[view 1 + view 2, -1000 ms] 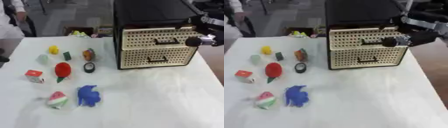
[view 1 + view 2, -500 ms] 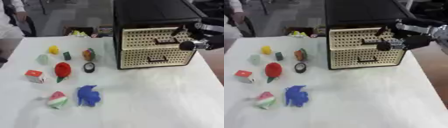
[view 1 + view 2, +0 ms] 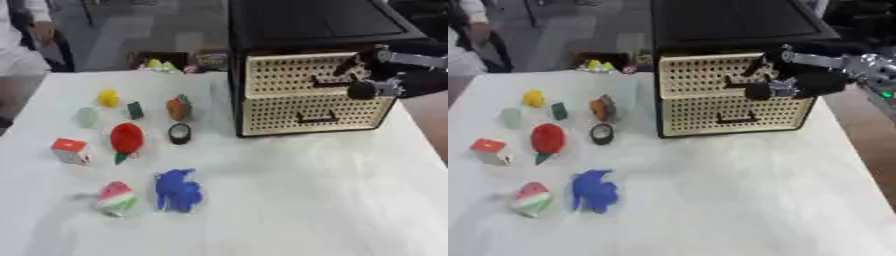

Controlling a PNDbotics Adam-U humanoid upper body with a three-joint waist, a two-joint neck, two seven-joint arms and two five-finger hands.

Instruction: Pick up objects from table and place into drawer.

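We had the right hand (image 3: 785,82) up at the front of the drawer cabinet (image 3: 311,95), fingers curled beside the upper drawer's handle (image 3: 328,82), though we could not tell whether they had hold of it; both drawers looked closed, so we judged the step as opening a drawer, with no object picked yet. The objects lay well apart from the cabinet on the left of the desk (image 3: 306,200): red strawberry (image 3: 126,138), blue toy (image 3: 178,190), watermelon slice (image 3: 115,198), red cube (image 3: 70,150). Next we needed to hook the handle and pull it straight toward us.
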